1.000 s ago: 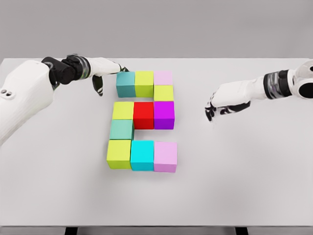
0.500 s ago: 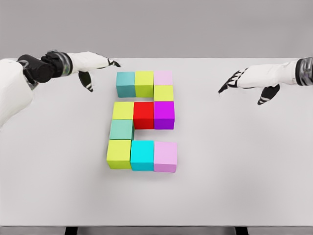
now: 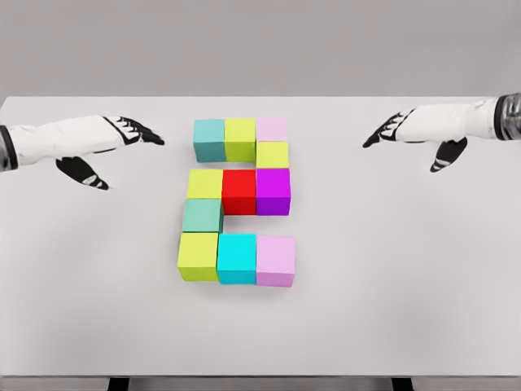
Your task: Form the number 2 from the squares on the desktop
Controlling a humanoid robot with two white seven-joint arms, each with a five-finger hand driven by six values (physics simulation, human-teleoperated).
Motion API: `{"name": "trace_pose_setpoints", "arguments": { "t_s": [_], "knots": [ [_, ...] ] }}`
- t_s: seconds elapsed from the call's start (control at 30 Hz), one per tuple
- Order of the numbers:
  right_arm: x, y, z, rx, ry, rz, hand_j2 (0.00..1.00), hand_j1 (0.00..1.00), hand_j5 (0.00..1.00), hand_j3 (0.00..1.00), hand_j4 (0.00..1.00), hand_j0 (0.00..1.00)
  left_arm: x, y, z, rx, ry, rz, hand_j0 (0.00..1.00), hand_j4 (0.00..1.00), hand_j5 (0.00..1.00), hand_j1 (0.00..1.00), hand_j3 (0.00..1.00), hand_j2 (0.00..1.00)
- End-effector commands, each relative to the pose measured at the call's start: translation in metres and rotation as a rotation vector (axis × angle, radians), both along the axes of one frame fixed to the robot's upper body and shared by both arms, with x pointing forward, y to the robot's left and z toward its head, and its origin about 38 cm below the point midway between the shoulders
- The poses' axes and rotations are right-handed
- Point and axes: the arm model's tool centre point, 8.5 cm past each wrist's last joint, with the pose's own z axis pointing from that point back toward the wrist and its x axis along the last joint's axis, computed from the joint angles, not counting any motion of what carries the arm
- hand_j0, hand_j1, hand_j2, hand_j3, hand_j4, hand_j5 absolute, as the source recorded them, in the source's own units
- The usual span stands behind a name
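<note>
Fingers: both sets stretched out flat and loose, gripping nothing — left hand (image 3: 85, 142) out wide on the left, right hand (image 3: 423, 130) out wide on the right!
Left hand: hovering over the table (image 3: 407, 285), dark fingertips aimed toward the blocks, thumb hanging below the palm, well apart from every cube.
Right hand: same pose mirrored, fingertips pointing inward, well clear of the blocks.
Around and in the way: only plain white table on all sides of the blocks and a grey backdrop behind; open space lies between each hand and the cubes.
Writing: no readable marks on cubes or table.
Top row: teal cube (image 3: 209, 139), lime cube (image 3: 240, 138), pale pink cube (image 3: 272, 129), side by side and touching.
Right link: yellow-green cube (image 3: 273, 155) just under the pale pink one.
Middle row: yellow cube (image 3: 204, 184), red cube (image 3: 239, 191), purple cube (image 3: 273, 191).
Left link: muted teal cube (image 3: 202, 216) under the yellow.
Bottom row: lime-yellow cube (image 3: 198, 256), cyan cube (image 3: 237, 258), light pink cube (image 3: 276, 261).
Shape: a blocky numeral 2, mid-table, slightly left of centre.
</note>
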Motion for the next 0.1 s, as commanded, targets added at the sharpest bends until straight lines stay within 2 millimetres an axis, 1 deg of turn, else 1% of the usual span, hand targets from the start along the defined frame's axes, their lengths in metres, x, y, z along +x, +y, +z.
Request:
{"name": "trace_pose_setpoints", "arguments": {
  "t_s": [0.0,0.07],
  "knots": [
    [0.0039,-0.0067,-0.002,0.005,0.007,-0.03,1.0,1.0,1.0,1.0,1.0,1.0,0.0015,0.0064,-0.001,-0.006,0.007,0.018,1.0,1.0,1.0,1.0,1.0,1.0],
    [0.0079,-0.0032,-0.0076,0.011,0.016,-0.035,1.0,1.0,1.0,1.0,1.0,1.0,0.001,0.0053,-0.0034,-0.003,0.012,0.016,1.0,1.0,1.0,1.0,1.0,1.0]
  ]
}}
